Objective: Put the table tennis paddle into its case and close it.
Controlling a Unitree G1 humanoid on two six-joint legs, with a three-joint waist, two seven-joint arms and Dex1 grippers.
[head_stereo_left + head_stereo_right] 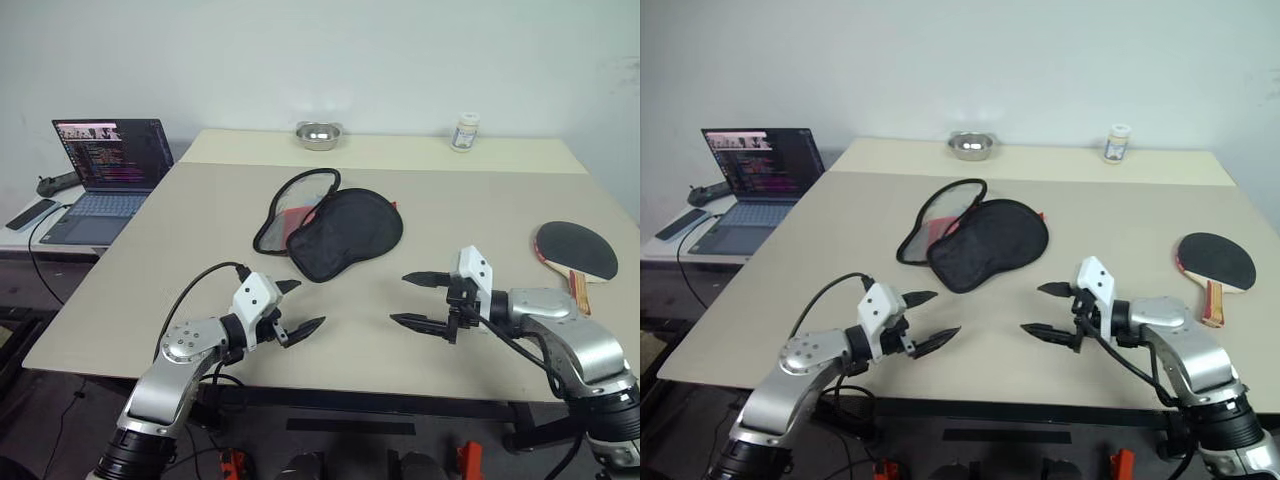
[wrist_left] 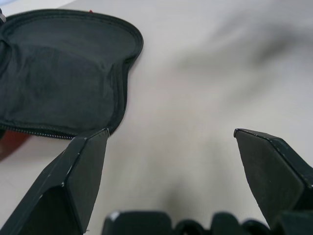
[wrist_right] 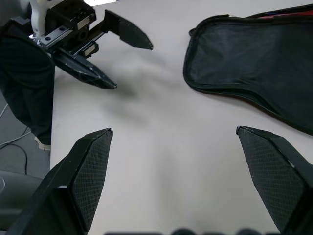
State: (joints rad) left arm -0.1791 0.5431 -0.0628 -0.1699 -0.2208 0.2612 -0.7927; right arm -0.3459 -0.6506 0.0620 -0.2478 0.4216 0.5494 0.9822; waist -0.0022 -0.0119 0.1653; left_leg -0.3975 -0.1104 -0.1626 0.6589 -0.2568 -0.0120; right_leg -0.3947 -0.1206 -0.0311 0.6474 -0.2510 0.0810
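The paddle [image 1: 577, 250] lies flat at the table's right edge, black face up, wooden handle toward me. Its case [image 1: 340, 232] lies in the middle of the table, unzipped, with the black flap folded over to the right and a red lining visible at the left half [image 1: 295, 212]. My left gripper [image 1: 300, 307] hovers open over the near left part of the table, short of the case. Over the near right part my right gripper [image 1: 412, 298] is open too, well left of the paddle. Neither holds anything. The case [image 3: 254, 58] and my left gripper [image 3: 122, 58] also appear in the right wrist view.
A metal bowl [image 1: 318, 134] and a small white jar [image 1: 464, 131] stand at the table's far edge. A laptop [image 1: 105, 172] and a phone [image 1: 32, 213] sit on a side table to the left. Bare tabletop [image 1: 350, 320] lies between the grippers.
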